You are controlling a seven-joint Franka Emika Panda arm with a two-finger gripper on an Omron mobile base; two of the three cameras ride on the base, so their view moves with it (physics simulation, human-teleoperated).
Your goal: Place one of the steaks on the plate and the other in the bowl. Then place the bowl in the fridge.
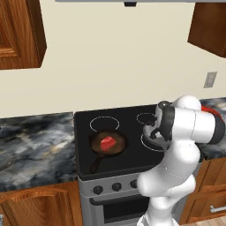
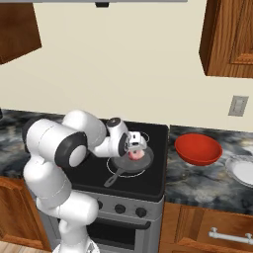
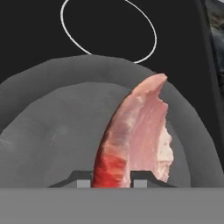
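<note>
Gripper low in the right pan, fingers nipped on the pink steak, seemingly to lift it. Red bowl waits at three o'clock; the red steak sits in the other pan

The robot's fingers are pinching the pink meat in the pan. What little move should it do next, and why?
Probably lift straight up a little. The fingers look closed on the pale pink steak, which still sits low in the grey pan; raising it clears the rim before carrying it to the red bowl.
</note>
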